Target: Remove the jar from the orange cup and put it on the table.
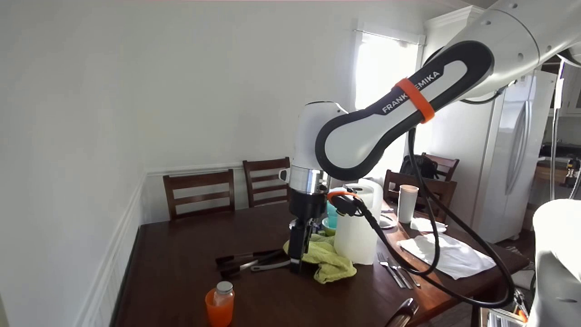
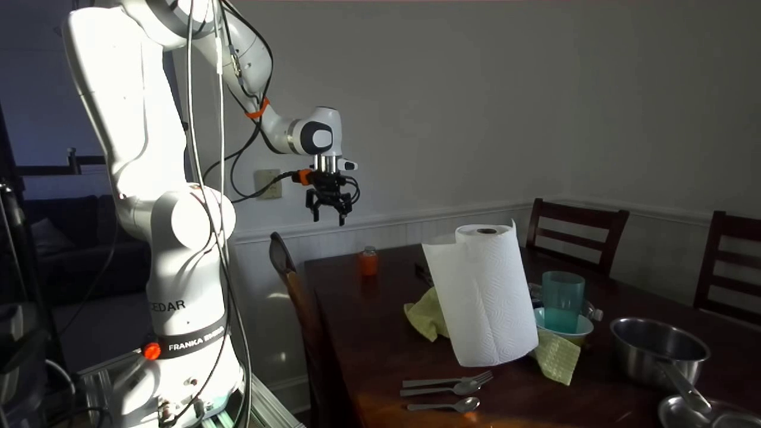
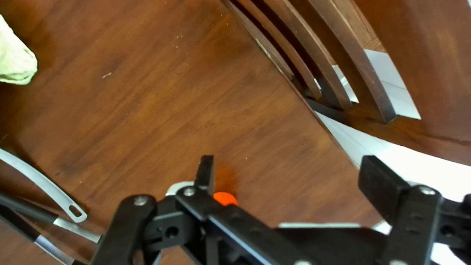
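1. Nearest in the wrist view, poised high over the dark wooden dining desk (image 1: 181, 254), with the hand (image 2: 329, 221) spread wide apart and nothing clamped in it, as confirmed in an exterior view.

2. Apt to come down off-centre if lowered straight from here, with only an orange patch (image 3: 225, 198) to aim by in the wrist view, presumably the orange cup (image 1: 220, 315), mostly hidden behind one finger (image 3: 204, 175); liable then to knock cup and contents over.

3. At risk, too, of pinching the cup's side along with the jar (image 1: 224, 293) and hoisting both, if gripping too low; or of slipping off the smooth-looking lid (image 1: 224, 286) and dropping the jar, if gripping too high or too lightly.

4. As for the jar: seated inside the orange cup on the desk, in both exterior views, with lid and shoulder above the cup. Pale, slim and glassy-looking under a round, silvery-grey top, with the lower body lost behind orange; too small in view to tell of any label or slight lean.

5. Farther out on the desk: dark-handled kitchen utensils (image 1: 232, 259), a crumpled yellow-green dishcloth (image 1: 336, 268) and, farthest, a white paper-towel roll (image 2: 496, 297).
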You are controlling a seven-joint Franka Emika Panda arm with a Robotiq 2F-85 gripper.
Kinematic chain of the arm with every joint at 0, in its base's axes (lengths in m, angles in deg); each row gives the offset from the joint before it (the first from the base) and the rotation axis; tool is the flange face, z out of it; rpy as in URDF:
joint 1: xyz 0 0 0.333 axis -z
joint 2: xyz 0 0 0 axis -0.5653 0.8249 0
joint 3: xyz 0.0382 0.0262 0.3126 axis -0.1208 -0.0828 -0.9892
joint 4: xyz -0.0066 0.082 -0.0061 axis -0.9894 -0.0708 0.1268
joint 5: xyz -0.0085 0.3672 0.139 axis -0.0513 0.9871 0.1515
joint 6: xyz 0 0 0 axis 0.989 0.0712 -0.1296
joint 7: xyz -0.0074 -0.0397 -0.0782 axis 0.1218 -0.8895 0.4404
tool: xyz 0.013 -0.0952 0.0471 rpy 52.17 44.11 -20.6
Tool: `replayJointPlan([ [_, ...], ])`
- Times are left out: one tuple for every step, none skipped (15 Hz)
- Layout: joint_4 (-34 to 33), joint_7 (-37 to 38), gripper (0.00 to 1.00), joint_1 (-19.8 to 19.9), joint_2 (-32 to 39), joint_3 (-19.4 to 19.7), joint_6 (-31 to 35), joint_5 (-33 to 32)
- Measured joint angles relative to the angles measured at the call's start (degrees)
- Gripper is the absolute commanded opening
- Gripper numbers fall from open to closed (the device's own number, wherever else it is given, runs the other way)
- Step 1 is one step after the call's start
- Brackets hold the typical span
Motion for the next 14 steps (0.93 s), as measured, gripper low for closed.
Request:
replayJointPlan([
  [-1.62, 0.94, 1.00, 0.00, 1.89, -0.29, 1.36, -0.31],
  [-3.71, 1.66, 1.00, 0.00, 4.19, -0.57, 2.70, -0.66],
  [-6.12, 2.45, 1.00, 0.00, 6.71, -0.74, 3.35, -1.08],
  [-8.85, 3.39, 1.00, 0.00, 9.45, -0.78, 3.43, -1.53],
  [-11.58, 4.21, 1.00, 0.07, 12.21, -0.78, 3.44, -2.30],
  [-14.20, 5.15, 1.00, 0.18, 14.90, -0.71, 3.44, -3.25],
  [-16.73, 5.95, 1.00, 0.24, 17.52, -0.57, 3.44, -3.79],
  [-19.25, 6.52, 1.00, 0.31, 20.11, -0.37, 3.43, -4.19],
  [-21.56, 7.03, 1.00, 0.39, 22.53, -0.16, 3.42, -4.43],
  [-23.70, 7.46, 1.00, 0.50, 24.75, -0.03, 3.39, -4.46],
  [-25.70, 7.88, 1.00, 0.60, 26.91, 0.04, 3.37, -4.46],
  [-27.49, 8.33, 1.00, 0.63, 28.83, 0.10, 3.37, -4.46],
  [-29.17, 8.81, 1.00, 0.64, 30.62, 0.17, 3.37, -4.46],
  [-30.69, 9.33, 1.00, 0.66, 32.22, 0.26, 3.37, -4.46],
])
